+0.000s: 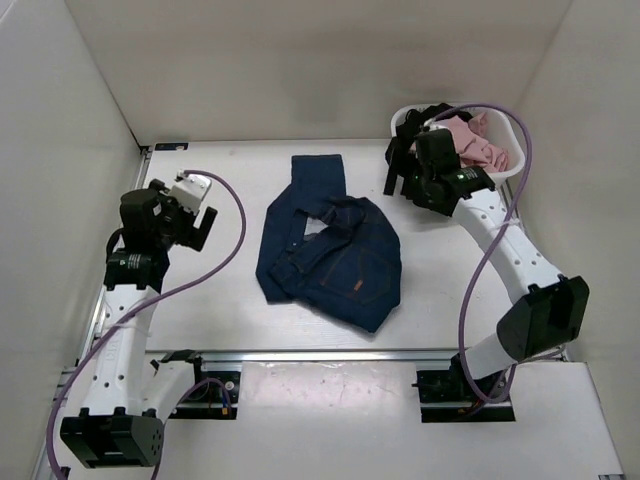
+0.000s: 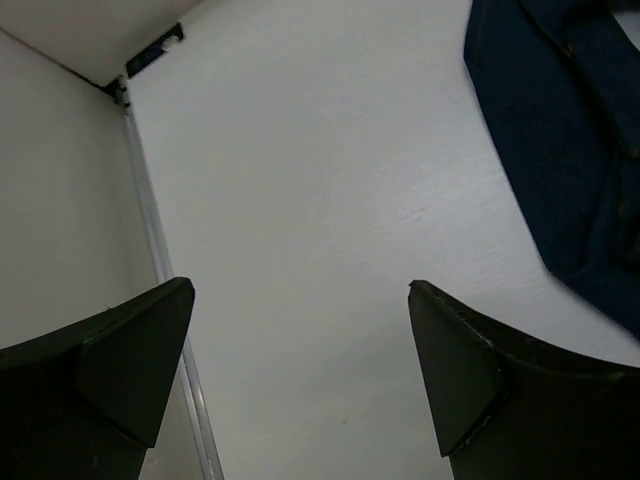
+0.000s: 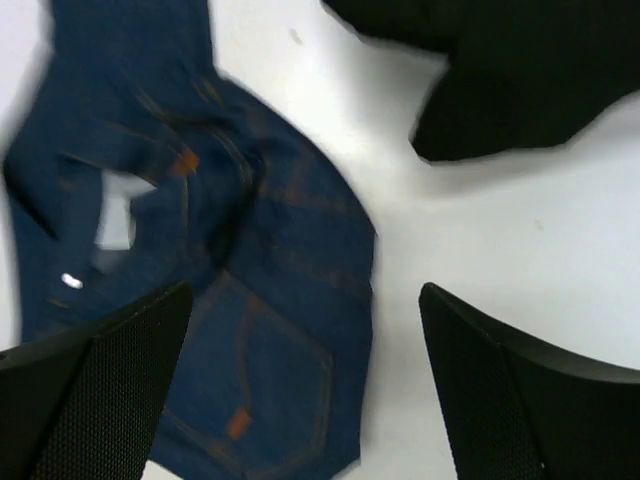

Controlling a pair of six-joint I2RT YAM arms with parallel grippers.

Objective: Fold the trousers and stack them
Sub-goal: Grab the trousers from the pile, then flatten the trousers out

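The right wrist view is blurring the trousers (image 3: 210, 260), so the orange stitching and a small pale patch near the waist are showing only softly, and the garment is running off that picture's top and bottom edges. In the left wrist view only a dark blue corner of them is showing at 2 o'clock, cut by the right edge. From above, the black garment (image 3: 520, 80) is merging with the dark right gripper (image 1: 397, 180), and where one ends and the other begins is hard to tell. The pink garment (image 1: 472, 140) is lying bunched in the white basket (image 1: 518, 135), with the arm covering part of it. The trousers are lying crumpled at the middle of the white table (image 1: 440, 265), one leg stretching toward 12 o'clock and the seat spreading toward 5 o'clock. The left gripper (image 2: 300, 300) is hanging at 9 o'clock from them, well apart, jaws spread wide and holding nothing. The right gripper is hovering at 2 o'clock from them, just beside the basket, jaws likewise parted around nothing. Plain pale walls (image 1: 300, 60) are enclosing the table on three sides.
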